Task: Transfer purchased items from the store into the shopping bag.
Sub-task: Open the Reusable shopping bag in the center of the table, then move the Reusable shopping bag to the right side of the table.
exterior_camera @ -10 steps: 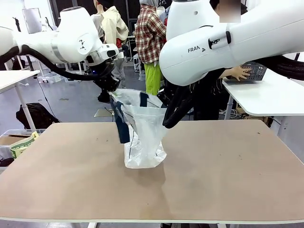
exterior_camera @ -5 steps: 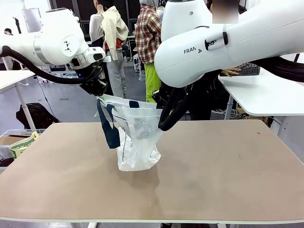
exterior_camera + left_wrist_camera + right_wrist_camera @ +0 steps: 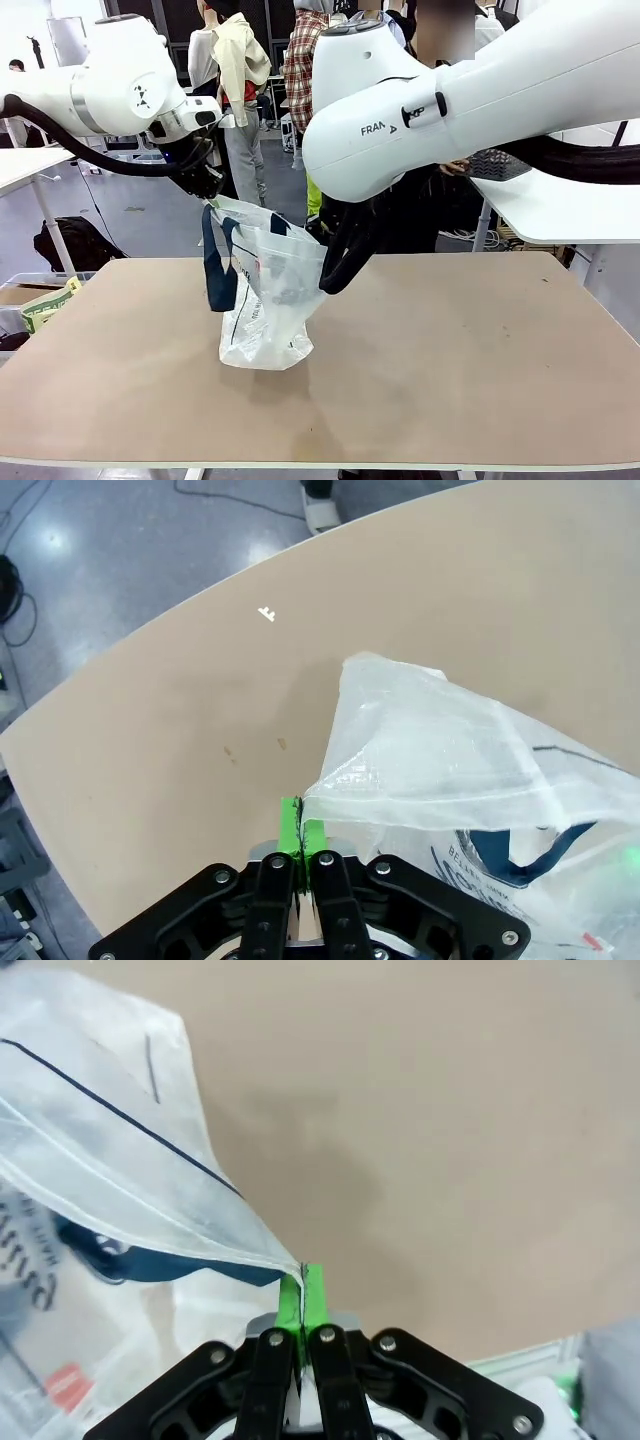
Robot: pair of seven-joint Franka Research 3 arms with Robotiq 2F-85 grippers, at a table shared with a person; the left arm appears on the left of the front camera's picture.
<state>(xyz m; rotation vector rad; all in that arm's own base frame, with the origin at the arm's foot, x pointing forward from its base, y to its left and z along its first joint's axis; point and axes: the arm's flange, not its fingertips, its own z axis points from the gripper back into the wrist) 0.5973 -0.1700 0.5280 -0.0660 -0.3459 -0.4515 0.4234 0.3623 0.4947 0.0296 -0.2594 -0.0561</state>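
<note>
Bag-opening step imo: my left end effector [image 3: 301, 830] and right end effector [image 3: 301, 1295] each pinch the shopping bag [image 3: 262, 310] by its rim, bag sitting on the counter [image 3: 450, 340], so next I need the mouth spread wide for loading.

Bright, even light; my wrist views bend the table [image 3: 200, 710] edge, and the shopping bag [image 3: 262, 320] casts soft shadow.

Looks like a robotics lab to me; plain tan table [image 3: 470, 350], more white tables [image 3: 570, 205] around, cables [image 3: 22, 502] trailing over a shiny grey floor [image 3: 130, 550].
</note>
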